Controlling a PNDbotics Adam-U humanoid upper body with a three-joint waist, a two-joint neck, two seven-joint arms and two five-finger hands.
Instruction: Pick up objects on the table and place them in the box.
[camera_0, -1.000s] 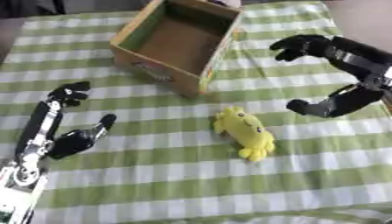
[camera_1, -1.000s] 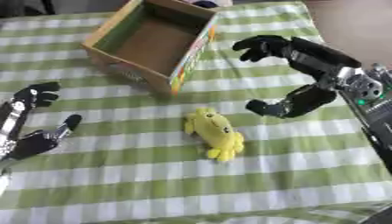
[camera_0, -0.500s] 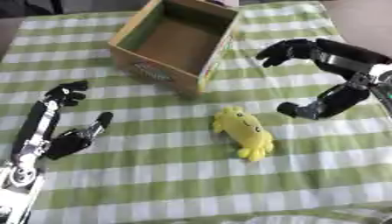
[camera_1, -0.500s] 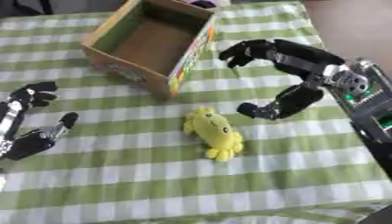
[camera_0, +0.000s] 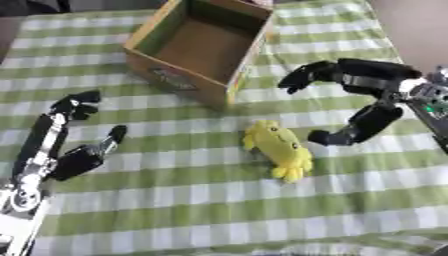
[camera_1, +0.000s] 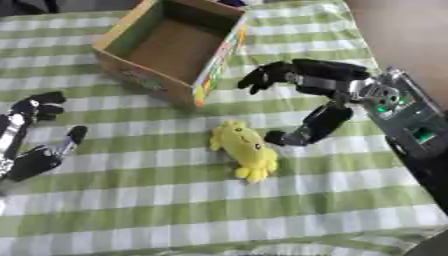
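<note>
One worktop (camera_0: 175, 200) under a green-and-white checked cloth carries everything in front of you. Your cardboard box (camera_0: 199, 47) stands open at the far centre, tilted askew, nothing visible inside. Your right hand (camera_1: 317, 102) hovers just right of the toy, fingers and thumb spread wide apart, holding nothing. Your left hand (camera_0: 66, 145) rests at the left edge, fingers relaxed and apart, also holding nothing. Smallest: the yellow plush toy (camera_0: 278, 149) lies flat on the cloth, just in front of the box's near corner, untouched.
</note>
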